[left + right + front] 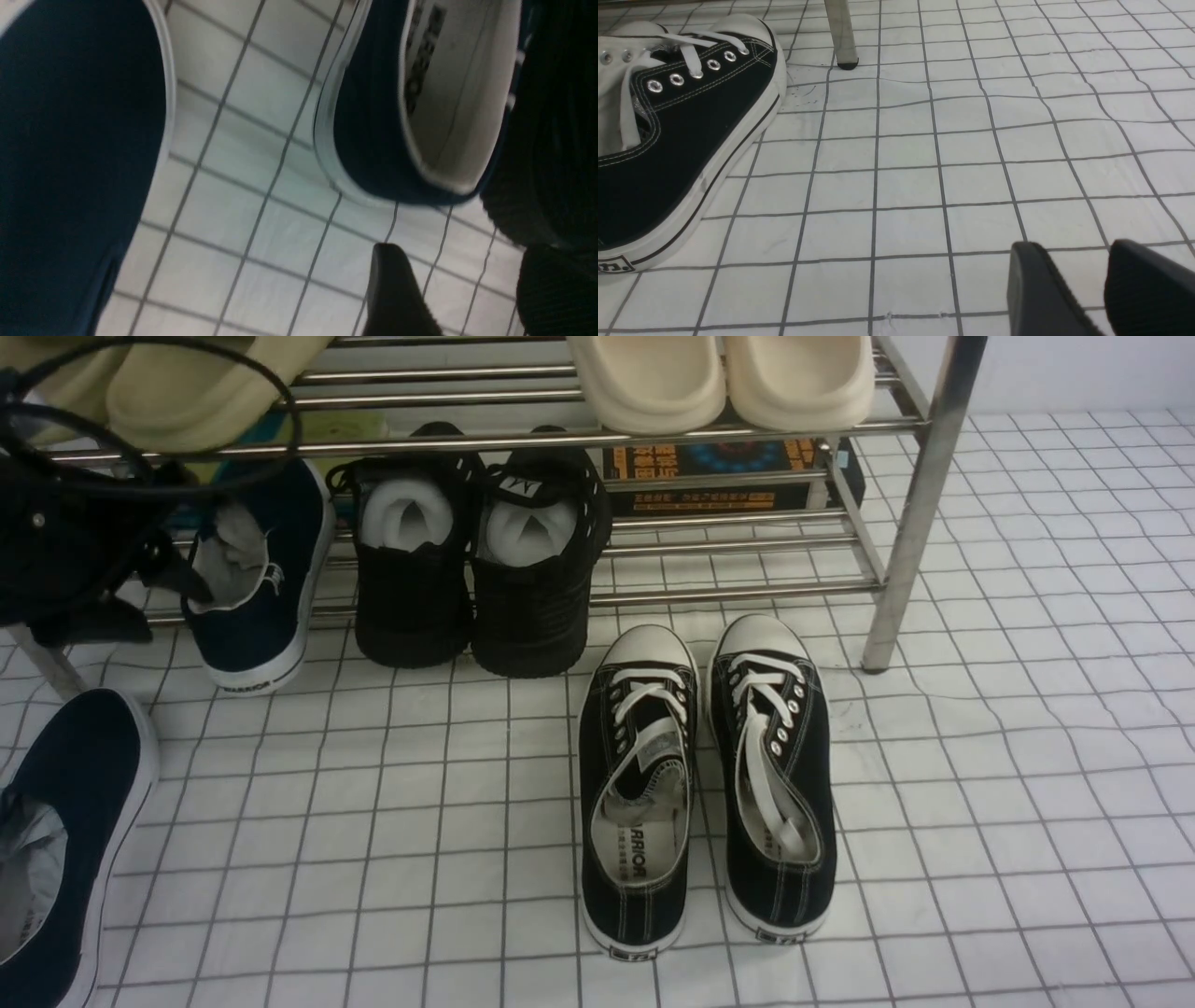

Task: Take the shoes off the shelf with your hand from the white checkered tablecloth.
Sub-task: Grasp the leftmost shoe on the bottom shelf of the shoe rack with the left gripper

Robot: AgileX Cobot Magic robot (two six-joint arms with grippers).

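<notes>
At shelf (920,504) foot, left gripper (168,609), released and empty, hangs just left of navy shoe (261,569) leaning toe-up, heel toward robot

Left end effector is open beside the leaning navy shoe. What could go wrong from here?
1. The navy shoe leans heel-down against the shelf bars, so it may topple.
2. It sits close beside the knit sneaker; the left end effector could knock that when reaching.
3. Cables loop across the bars and might snag.
</notes>
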